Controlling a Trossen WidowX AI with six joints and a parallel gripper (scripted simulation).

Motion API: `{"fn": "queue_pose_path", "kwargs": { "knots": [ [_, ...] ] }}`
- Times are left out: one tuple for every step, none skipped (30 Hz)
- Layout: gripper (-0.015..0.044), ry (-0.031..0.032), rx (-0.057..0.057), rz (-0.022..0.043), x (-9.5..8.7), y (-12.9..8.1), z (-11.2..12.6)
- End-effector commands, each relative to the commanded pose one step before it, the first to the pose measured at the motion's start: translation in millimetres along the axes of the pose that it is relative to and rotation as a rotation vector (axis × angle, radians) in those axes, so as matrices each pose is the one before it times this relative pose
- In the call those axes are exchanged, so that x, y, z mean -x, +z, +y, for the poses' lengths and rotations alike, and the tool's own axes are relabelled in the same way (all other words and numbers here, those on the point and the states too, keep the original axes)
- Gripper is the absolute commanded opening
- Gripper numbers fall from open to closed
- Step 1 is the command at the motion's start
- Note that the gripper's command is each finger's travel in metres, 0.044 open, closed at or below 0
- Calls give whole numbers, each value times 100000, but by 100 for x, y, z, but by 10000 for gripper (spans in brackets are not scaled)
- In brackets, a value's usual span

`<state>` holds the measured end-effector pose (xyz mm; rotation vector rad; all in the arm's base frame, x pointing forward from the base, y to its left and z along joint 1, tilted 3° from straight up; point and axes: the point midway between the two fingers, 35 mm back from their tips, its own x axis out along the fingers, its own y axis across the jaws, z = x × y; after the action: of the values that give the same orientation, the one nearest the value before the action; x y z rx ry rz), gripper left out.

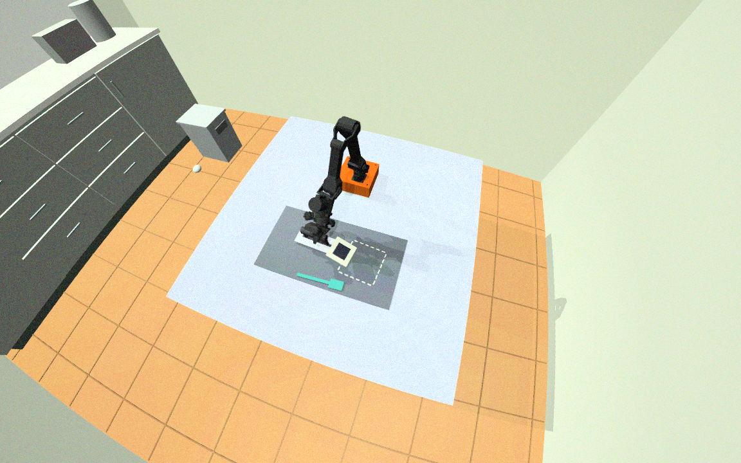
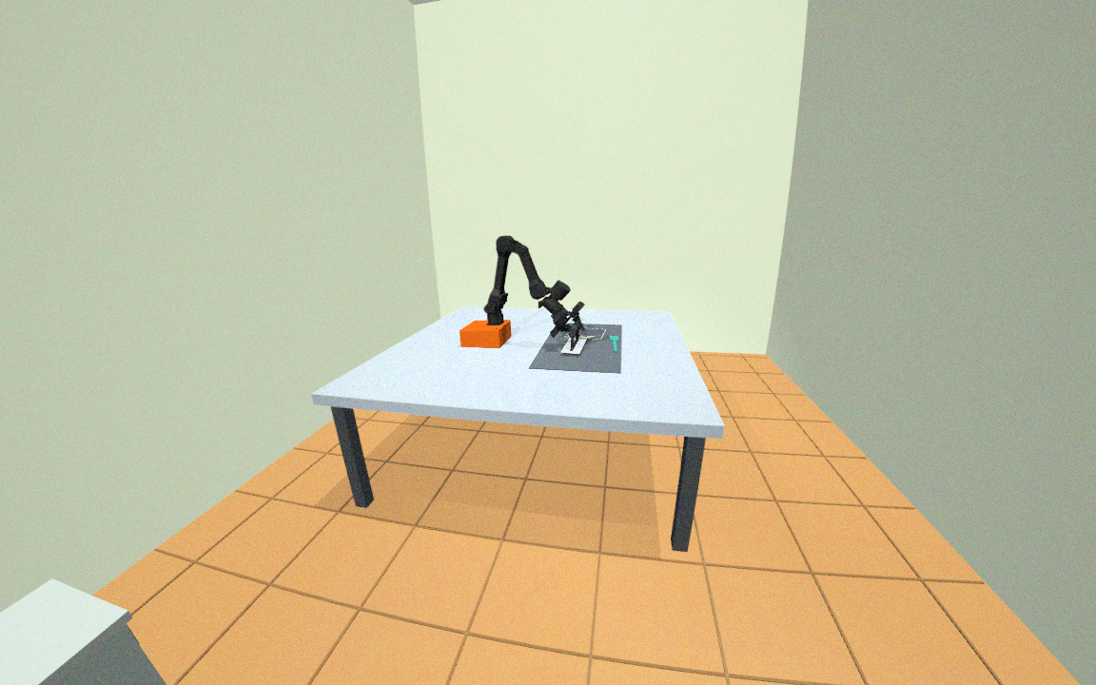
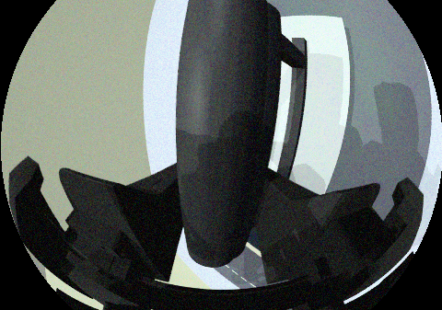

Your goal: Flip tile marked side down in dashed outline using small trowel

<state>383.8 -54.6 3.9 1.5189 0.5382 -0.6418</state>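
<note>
The gripper (image 1: 315,231) (image 3: 220,223) is shut on the thick dark handle of the trowel, low over the mat. The trowel's flat white blade (image 1: 299,239) (image 3: 324,94) lies below and beside the handle, joined by a dark neck and bar. In the top view the blade's right end meets the left edge of the tile (image 1: 351,246); whether it is under the tile, I cannot tell. The cream tile has its dark square mark facing up. It lies at an angle, mostly left of the dashed outline (image 1: 372,284) and overlapping its left side.
A teal spatula-like tool (image 1: 336,284) (image 2: 614,340) lies along the near side of the grey mat (image 1: 272,253) (image 2: 552,361). The mat lies on the pale table (image 1: 217,247) (image 2: 450,387). The arm's orange base (image 1: 357,188) (image 2: 481,336) stands behind it.
</note>
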Motion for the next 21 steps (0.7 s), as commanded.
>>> {"fn": "queue_pose_path", "kwargs": {
  "knots": [
    [0,3499,-452,455,755,-452,1861],
    [0,2,-10,9,115,-130,143],
    [0,3,-10,9,122,-136,148],
    [0,3,-15,13,152,-197,188],
    [0,4,-12,11,126,-160,151],
    [0,2,-14,12,119,-181,147],
    [0,3,-11,10,98,-148,119],
    [0,2,-13,12,100,-176,124],
    [0,3,-12,11,95,-165,115],
    [0,1,-15,14,98,-199,122],
    [0,3,-13,11,84,-167,101],
    [0,1,-15,14,86,-201,107],
    [0,3,-14,12,78,-179,95],
    [0,1,-17,15,80,-218,100],
    [0,3,-14,13,69,-183,83],
    [0,0,-17,15,69,-221,87],
    [0,2,-15,13,61,-192,74],
    [0,0,-18,16,61,-233,76],
    [0,2,-15,13,52,-195,63],
    [0,-1,-18,16,50,-236,63],
    [0,2,-15,14,44,-201,53]
  ]
}}
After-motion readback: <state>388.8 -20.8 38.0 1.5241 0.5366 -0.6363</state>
